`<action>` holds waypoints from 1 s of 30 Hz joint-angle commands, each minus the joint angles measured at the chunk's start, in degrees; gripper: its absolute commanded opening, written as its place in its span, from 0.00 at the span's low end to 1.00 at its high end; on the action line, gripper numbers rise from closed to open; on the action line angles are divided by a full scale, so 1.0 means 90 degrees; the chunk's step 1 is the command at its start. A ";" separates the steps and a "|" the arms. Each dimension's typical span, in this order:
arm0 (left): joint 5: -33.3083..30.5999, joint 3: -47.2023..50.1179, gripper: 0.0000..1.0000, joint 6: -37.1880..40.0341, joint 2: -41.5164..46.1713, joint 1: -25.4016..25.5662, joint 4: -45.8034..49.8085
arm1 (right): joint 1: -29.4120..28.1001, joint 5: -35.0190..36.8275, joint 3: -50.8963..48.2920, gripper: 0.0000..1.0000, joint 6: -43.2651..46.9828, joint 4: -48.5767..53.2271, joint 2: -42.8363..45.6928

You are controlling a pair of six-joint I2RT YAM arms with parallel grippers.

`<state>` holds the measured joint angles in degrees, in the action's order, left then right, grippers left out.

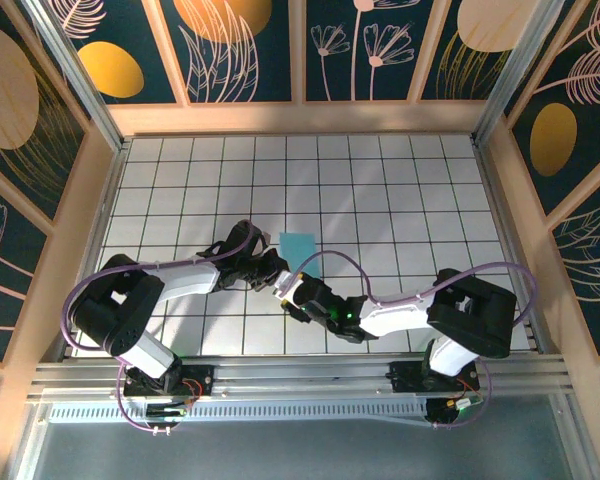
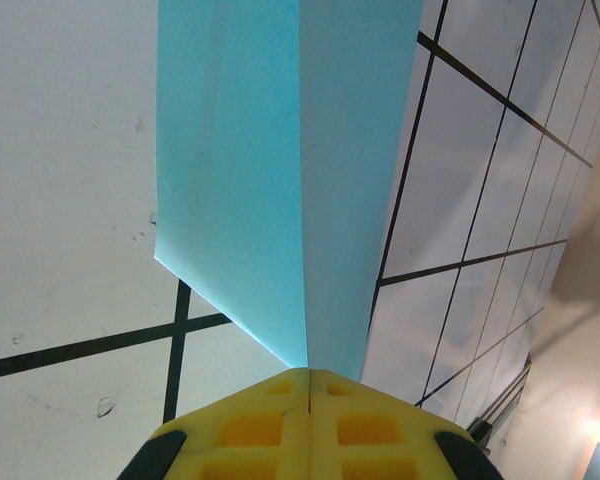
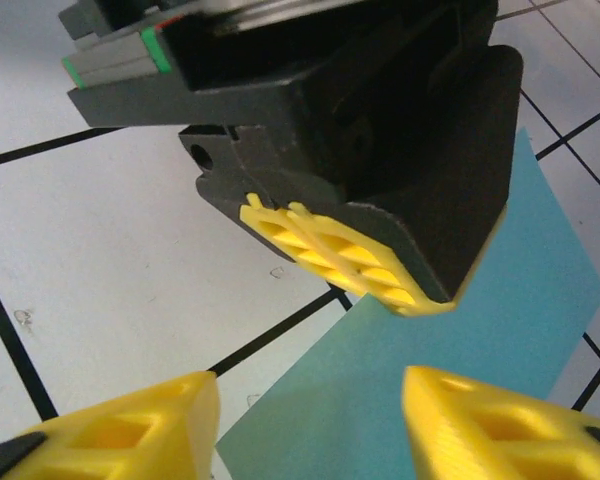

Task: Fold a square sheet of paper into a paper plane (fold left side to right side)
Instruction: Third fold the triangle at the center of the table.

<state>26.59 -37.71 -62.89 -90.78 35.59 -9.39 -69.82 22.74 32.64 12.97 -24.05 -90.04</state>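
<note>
- At the near edge of the action, the right jaws stand apart, hovering low over the tabletop [image 1: 400, 180] with nothing gripped. They sit just beside the left jaws, so a bump there could knock the grip loose.
- Just beyond, the left jaws are pressed together, nipping the near end of the square sheet of paper [image 2: 240, 170] right on its crease.
- The risk, I'd say, is such a small pinch on thin paper: any drag and the sheet skids or the fold skews, and a release too soon may let the flap spring up.
- Farther out, the square sheet of paper lies mid-tabletop, folded to a strip. Its long axis runs away from the left jaws toward the far side, with no pointed nose to aim yet.
</note>
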 commanded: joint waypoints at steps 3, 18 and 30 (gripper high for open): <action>0.0101 0.0000 0.07 -0.0270 0.0146 0.0020 0.0340 | 0.0031 0.0101 0.0179 0.40 0.0014 -0.0024 -0.0090; -0.0122 -0.0058 0.27 -0.0118 0.0361 0.0020 0.0565 | 0.0066 -0.0047 0.0265 0.00 -0.0314 0.0362 -0.0121; -0.0455 -0.0065 0.46 0.0664 0.1533 -0.1033 0.1228 | 0.0388 -0.0865 0.0251 0.00 -0.0982 0.0524 0.0143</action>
<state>23.62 -37.71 -58.92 -78.61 28.32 -3.20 -67.02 17.74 33.63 7.05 -20.25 -90.45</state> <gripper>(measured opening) 0.457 0.048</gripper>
